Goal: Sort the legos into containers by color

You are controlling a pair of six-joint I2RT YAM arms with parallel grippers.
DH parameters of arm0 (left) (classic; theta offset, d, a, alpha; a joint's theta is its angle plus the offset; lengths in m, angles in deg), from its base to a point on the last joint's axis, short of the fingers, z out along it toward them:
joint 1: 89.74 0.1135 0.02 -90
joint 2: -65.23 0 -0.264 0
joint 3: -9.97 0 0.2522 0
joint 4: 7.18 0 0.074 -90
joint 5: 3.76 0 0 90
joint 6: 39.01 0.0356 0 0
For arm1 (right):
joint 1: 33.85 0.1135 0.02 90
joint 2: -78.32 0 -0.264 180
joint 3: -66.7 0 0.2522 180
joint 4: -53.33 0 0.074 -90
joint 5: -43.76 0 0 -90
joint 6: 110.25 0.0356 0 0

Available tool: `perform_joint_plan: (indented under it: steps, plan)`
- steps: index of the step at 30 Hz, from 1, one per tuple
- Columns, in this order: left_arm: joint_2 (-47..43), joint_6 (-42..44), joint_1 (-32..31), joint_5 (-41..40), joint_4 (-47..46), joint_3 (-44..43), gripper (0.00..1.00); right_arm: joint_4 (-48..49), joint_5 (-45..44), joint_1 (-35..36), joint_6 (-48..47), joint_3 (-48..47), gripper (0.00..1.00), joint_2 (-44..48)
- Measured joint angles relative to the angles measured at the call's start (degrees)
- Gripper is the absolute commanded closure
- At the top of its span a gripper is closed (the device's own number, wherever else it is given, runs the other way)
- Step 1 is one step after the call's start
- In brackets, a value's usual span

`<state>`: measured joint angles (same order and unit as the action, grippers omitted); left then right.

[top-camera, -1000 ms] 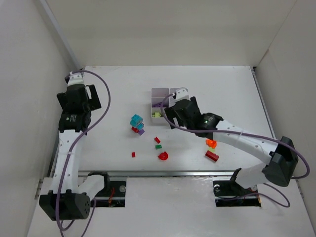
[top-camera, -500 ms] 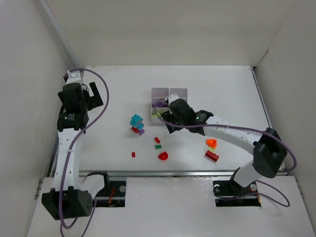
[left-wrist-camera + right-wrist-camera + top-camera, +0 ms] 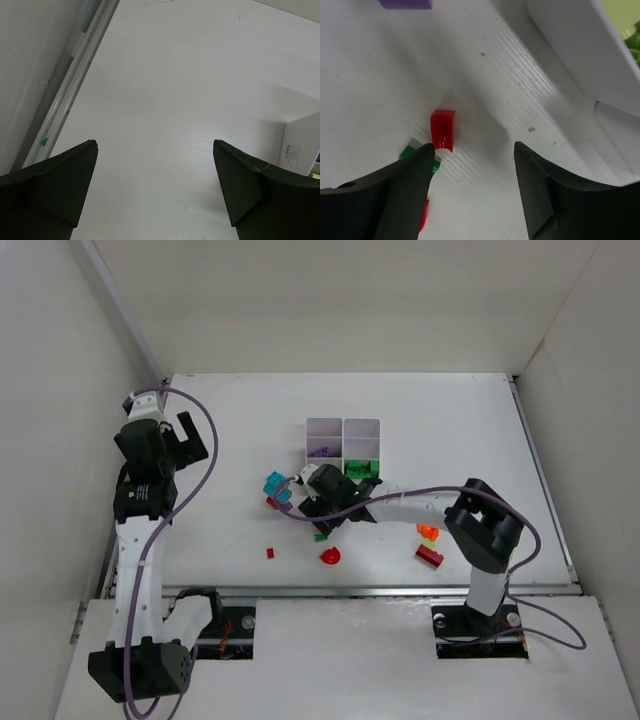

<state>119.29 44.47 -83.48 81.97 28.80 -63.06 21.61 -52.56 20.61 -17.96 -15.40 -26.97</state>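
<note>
The white containers tray (image 3: 343,424) stands mid-table, with purple pieces (image 3: 320,452) and green pieces (image 3: 362,469) in two compartments. My right gripper (image 3: 318,515) hovers just below its near left corner, open, nothing between the fingers. In the right wrist view that gripper (image 3: 474,147) sits low over bare table; a red lego (image 3: 443,130) lies just ahead of the left fingertip, and a green lego (image 3: 409,150) peeks from behind it. The tray wall (image 3: 585,45) runs at upper right. My left gripper (image 3: 195,438) is open at the far left, with only table between its fingers (image 3: 154,142).
Cyan (image 3: 274,483), purple (image 3: 286,507) and red pieces cluster left of the right gripper. A small red brick (image 3: 270,552) and a red half-round (image 3: 330,556) lie nearer the front. Orange (image 3: 428,531) and red (image 3: 430,556) legos lie under the right forearm.
The right gripper swung from the tray down-left to the loose red and green legos, and its jaws narrowed somewhat. The left arm shifted slightly and its jaws opened wider.
</note>
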Motion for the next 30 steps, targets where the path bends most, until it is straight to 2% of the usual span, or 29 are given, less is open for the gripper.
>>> perform_joint_plan:
  steps: [19,30]
  plan:
    - [-0.20,0.02,0.28,0.81,-0.35,2.58,0.00,1.70,3.43,0.39,-2.14,-1.60,0.32,-1.77]
    - [-0.63,0.02,0.28,0.79,-0.37,2.58,0.00,1.53,3.76,0.39,-2.27,-5.57,0.35,-4.59]
